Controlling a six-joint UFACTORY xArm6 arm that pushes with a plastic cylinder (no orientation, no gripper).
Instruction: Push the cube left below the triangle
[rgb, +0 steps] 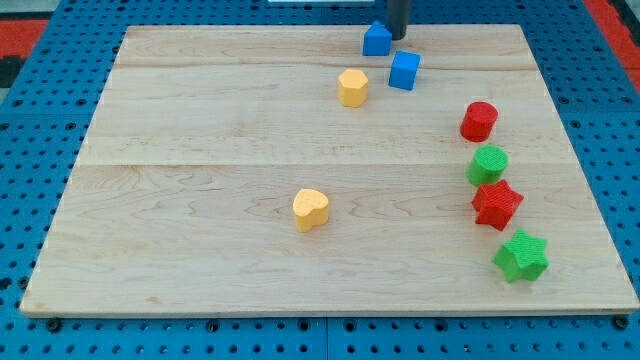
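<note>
No jaws to clench or release, only my tip (398, 38), at the view's top just right of the blue triangle (377, 39) and above the blue cube (404, 70). Best to swing round to the cube's right face without bumping the triangle, then nudge left gently, stopping short of the yellow hexagon (352, 87) nearby. Well clear on the counter (200, 250): yellow heart (311, 210), red cylinder (479, 121), green cylinder (489, 164), red star (497, 204), green star (521, 256).

one view | high, angled down from board's (200, 230) bottom edge | whole board framed
</note>
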